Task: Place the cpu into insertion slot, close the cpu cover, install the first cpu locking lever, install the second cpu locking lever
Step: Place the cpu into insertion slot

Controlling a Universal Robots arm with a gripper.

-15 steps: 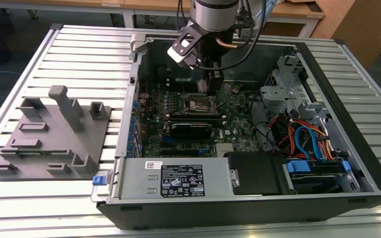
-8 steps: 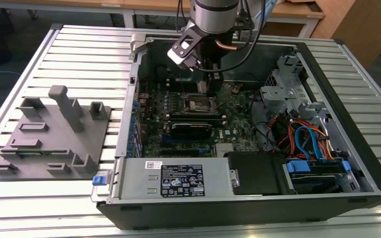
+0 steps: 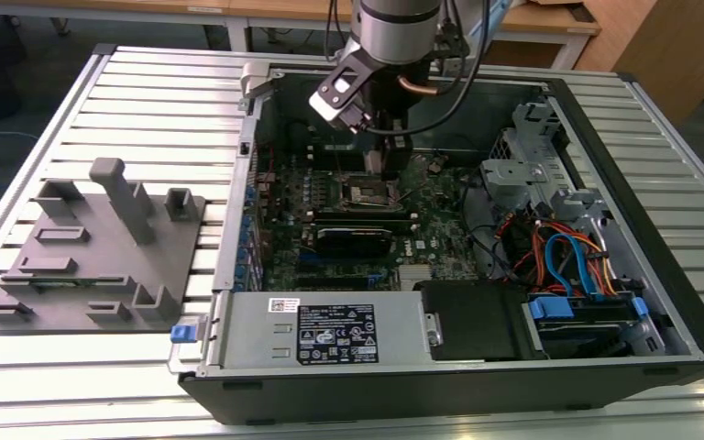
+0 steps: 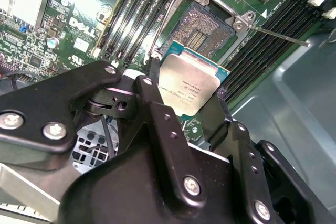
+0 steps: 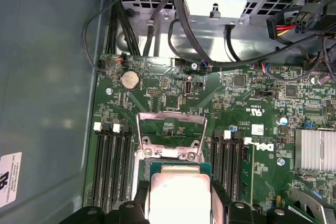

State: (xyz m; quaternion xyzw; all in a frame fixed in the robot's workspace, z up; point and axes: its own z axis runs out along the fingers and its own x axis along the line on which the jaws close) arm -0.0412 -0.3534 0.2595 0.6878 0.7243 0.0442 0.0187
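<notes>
The gripper (image 4: 186,95) is clamped on the cpu (image 4: 195,80), its black fingers (image 4: 153,80) pressing two opposite edges. It holds the chip level just above the open insertion slot (image 4: 207,32), which sits toward the far middle of the motherboard (image 5: 252,98) inside the computer case (image 3: 645,137) lying on the counter (image 3: 144,101). The cpu cover (image 5: 170,116) stands raised on the slot's right side, and a thin locking lever (image 4: 278,35) is swung clear. The chip looks light, thin and stiff, with a smooth metal lid that could slip. Its underside and the slot's contact field are probably delicate, so the bare edges are the right place to hold it.
</notes>
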